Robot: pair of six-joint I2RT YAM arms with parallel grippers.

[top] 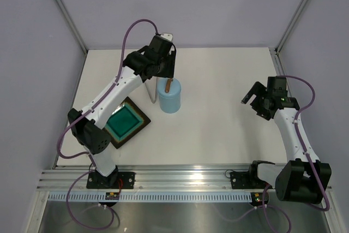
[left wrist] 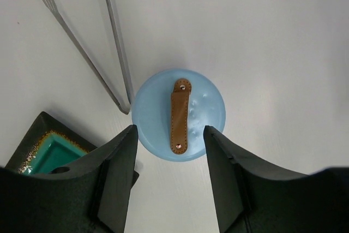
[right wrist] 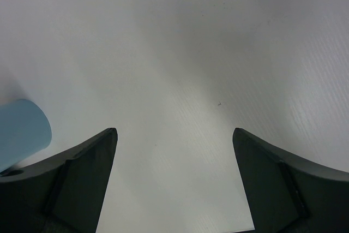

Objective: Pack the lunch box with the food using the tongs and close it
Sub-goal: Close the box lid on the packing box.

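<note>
Blue plastic lunch box (top: 170, 102) stands upright near the middle of the table (top: 229, 75), lid (left wrist: 206, 107) on, just right of the dark tray (top: 126, 121). The brown handle (left wrist: 180, 115) on the lid runs lengthwise toward the left gripper (left wrist: 170, 129), which hovers above with its fingers apart, touching nothing. Metal tongs (left wrist: 123, 102) lie flat, their joined end just beside the box and their arms fanning away from it. Well off to the right, the right gripper (right wrist: 174, 132) hangs with fingers spread wide over bare table.
</note>
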